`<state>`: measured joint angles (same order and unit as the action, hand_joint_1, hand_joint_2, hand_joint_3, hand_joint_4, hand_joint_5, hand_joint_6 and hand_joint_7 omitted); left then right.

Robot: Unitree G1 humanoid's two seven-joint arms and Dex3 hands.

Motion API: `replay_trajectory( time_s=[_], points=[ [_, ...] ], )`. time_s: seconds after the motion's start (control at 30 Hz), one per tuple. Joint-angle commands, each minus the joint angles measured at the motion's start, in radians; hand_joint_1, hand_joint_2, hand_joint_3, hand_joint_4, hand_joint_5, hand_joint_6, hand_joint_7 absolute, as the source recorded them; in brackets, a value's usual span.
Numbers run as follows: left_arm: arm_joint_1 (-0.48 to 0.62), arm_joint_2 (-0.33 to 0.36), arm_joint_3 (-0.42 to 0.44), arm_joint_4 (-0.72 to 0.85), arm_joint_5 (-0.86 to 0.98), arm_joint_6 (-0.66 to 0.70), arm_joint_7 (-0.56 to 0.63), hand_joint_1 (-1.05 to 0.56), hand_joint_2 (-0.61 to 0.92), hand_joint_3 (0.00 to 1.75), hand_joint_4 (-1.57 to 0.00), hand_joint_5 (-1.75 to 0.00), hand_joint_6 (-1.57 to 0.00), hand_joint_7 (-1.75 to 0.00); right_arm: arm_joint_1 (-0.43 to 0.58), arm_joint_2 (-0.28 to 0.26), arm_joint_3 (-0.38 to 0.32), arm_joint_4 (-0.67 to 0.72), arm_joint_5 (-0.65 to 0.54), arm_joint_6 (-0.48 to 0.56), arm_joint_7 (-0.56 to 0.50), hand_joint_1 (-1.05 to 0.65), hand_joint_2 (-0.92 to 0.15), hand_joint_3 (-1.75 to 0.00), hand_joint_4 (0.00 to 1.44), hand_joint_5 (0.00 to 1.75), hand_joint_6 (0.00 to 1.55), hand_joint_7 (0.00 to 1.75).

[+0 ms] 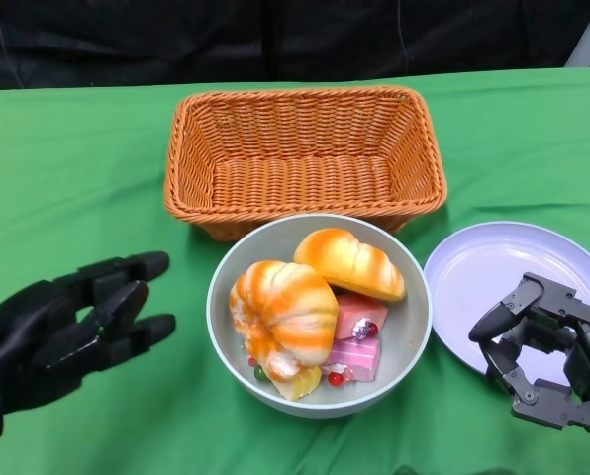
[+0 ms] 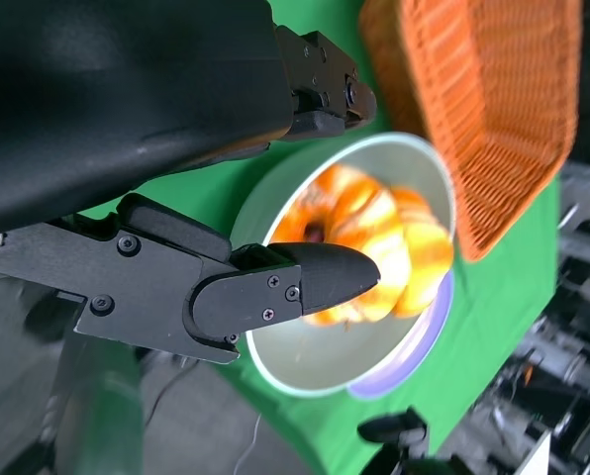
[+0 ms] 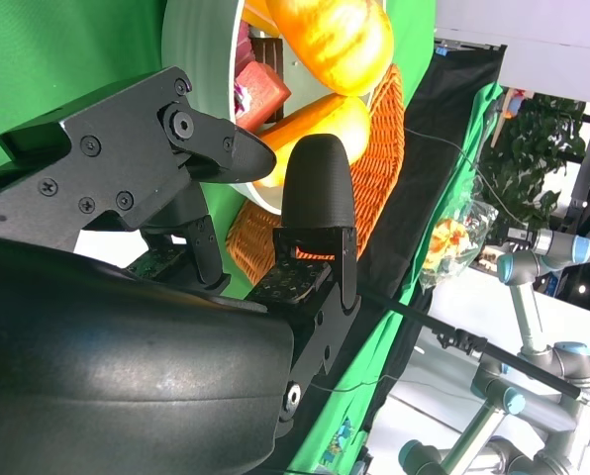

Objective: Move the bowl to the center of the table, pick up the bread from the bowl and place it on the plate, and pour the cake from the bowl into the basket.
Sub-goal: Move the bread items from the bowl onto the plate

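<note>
Head view: bowl (image 1: pixel 223 297) rim touching basket (image 1: pixel 181 168), beside plate (image 1: pixel 473 287).

A: What covers the counter (image 1: pixel 67 168)?
B: A green cloth, spread flat across it, running out of the picture left and right.

A: And past the far edge?
B: A black curtain (image 1: pixel 275 40) hangs there, dark and creased. A pale strip shows at the far right corner.

A: Anything more of the room?
B: The right wrist view shows a bright space beyond: a white wall (image 3: pixel 562 40), a leafy green plant (image 3: pixel 533 148), and a grey robot arm with blue joints (image 3: pixel 533 356).

A: Light?
B: Even, with no hard shadows on the cloth.
</note>
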<state>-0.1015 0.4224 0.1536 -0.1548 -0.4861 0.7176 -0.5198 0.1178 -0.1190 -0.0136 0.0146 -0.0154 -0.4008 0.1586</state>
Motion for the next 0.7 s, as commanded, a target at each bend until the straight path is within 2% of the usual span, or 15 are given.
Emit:
replay_trajectory(
  time_s=[0.03, 0.13, 0.17, 0.23, 0.3, 0.37, 0.43, 0.47, 0.5, 0.53, 0.6, 0.63, 0.67, 0.7],
  points=[
    [0.013, -0.009, 0.014, 0.024, 0.074, -0.124, 0.051, -0.56, 0.92, 0.54, -0.30, -0.05, -0.22, -0.04, -0.006, -0.007, -0.010, 0.009, 0.002, -0.012, -0.007, -0.05, -0.63, -0.84, 0.76, 1.58, 0.71, 1.24],
    [0.020, -0.029, 0.006, 0.064, 0.160, -0.274, 0.090, -0.53, 0.92, 0.51, -0.38, -0.08, -0.31, -0.07, -0.006, -0.009, -0.012, 0.017, 0.005, -0.020, -0.006, -0.05, -0.63, -0.85, 0.76, 1.58, 0.71, 1.24],
    [0.015, -0.056, 0.021, 0.096, 0.174, -0.336, 0.117, -0.52, 0.92, 0.50, -0.39, -0.09, -0.32, -0.07, -0.005, -0.010, -0.012, 0.018, 0.005, -0.021, -0.005, -0.05, -0.63, -0.85, 0.76, 1.58, 0.71, 1.23],
    [-0.005, -0.118, 0.055, 0.181, 0.199, -0.476, 0.181, -0.40, 0.92, 0.38, -0.50, -0.13, -0.45, -0.10, -0.002, -0.012, -0.013, 0.017, 0.007, -0.019, -0.003, -0.05, -0.63, -0.85, 0.76, 1.57, 0.71, 1.23],
    [-0.030, -0.158, 0.079, 0.278, 0.223, -0.624, 0.226, -0.30, 0.92, 0.33, -0.61, -0.18, -0.57, -0.14, 0.002, -0.013, -0.015, 0.013, 0.010, -0.018, 0.000, -0.06, -0.63, -0.85, 0.76, 1.57, 0.71, 1.23],
    [-0.051, -0.175, 0.094, 0.359, 0.242, -0.739, 0.245, -0.25, 0.92, 0.32, -0.69, -0.21, -0.66, -0.17, 0.005, -0.015, -0.017, 0.013, 0.014, -0.023, 0.003, -0.06, -0.63, -0.85, 0.76, 1.57, 0.71, 1.23],
    [-0.076, -0.182, 0.109, 0.449, 0.266, -0.858, 0.268, -0.15, 0.92, 0.34, -0.86, -0.31, -0.85, -0.23, 0.008, -0.019, -0.021, 0.010, 0.017, -0.023, 0.006, -0.07, -0.63, -0.84, 0.75, 1.56, 0.70, 1.22],
    [-0.089, -0.183, 0.117, 0.497, 0.276, -0.919, 0.275, -0.13, 0.92, 0.35, -0.90, -0.34, -0.90, -0.25, 0.010, -0.021, -0.024, 0.008, 0.019, -0.023, 0.007, -0.07, -0.64, -0.84, 0.75, 1.56, 0.70, 1.22],
    [-0.101, -0.183, 0.122, 0.541, 0.283, -0.975, 0.277, -0.09, 0.92, 0.38, -0.90, -0.47, -0.95, -0.25, 0.012, -0.024, -0.027, 0.006, 0.017, -0.024, 0.008, -0.07, -0.64, -0.84, 0.75, 1.56, 0.70, 1.21],
    [-0.111, -0.183, 0.125, 0.575, 0.287, -1.017, 0.276, -0.06, 0.92, 0.41, -0.85, -0.71, -1.01, -0.28, 0.013, -0.026, -0.029, 0.004, 0.017, -0.025, 0.009, -0.06, -0.64, -0.83, 0.74, 1.55, 0.71, 1.21],
    [-0.129, -0.177, 0.128, 0.644, 0.295, -1.098, 0.266, -0.05, 0.92, 0.43, -0.83, -0.85, -1.04, -0.30, 0.014, -0.030, -0.031, -0.001, 0.016, -0.026, 0.012, -0.05, -0.64, -0.84, 0.75, 1.55, 0.71, 1.21],
    [-0.140, -0.169, 0.128, 0.688, 0.304, -1.149, 0.262, -0.05, 0.92, 0.43, -0.80, -1.01, -1.05, -0.36, 0.018, -0.034, -0.031, -0.014, 0.019, -0.020, 0.019, -0.06, -0.64, -0.84, 0.74, 1.53, 0.70, 1.20],
    [-0.149, -0.163, 0.128, 0.724, 0.310, -1.189, 0.259, -0.06, 0.92, 0.42, -0.78, -1.21, -1.01, -0.56, 0.020, -0.037, -0.031, -0.023, 0.022, -0.015, 0.024, -0.07, -0.63, -0.85, 0.73, 1.47, 0.70, 1.16],
    [-0.159, -0.159, 0.127, 0.759, 0.317, -1.227, 0.258, -0.06, 0.92, 0.41, -0.78, -1.28, -0.97, -0.69, 0.024, -0.042, -0.030, -0.044, 0.023, -0.003, 0.031, -0.08, -0.63, -0.85, 0.73, 1.45, 0.70, 1.15]
  ],
)
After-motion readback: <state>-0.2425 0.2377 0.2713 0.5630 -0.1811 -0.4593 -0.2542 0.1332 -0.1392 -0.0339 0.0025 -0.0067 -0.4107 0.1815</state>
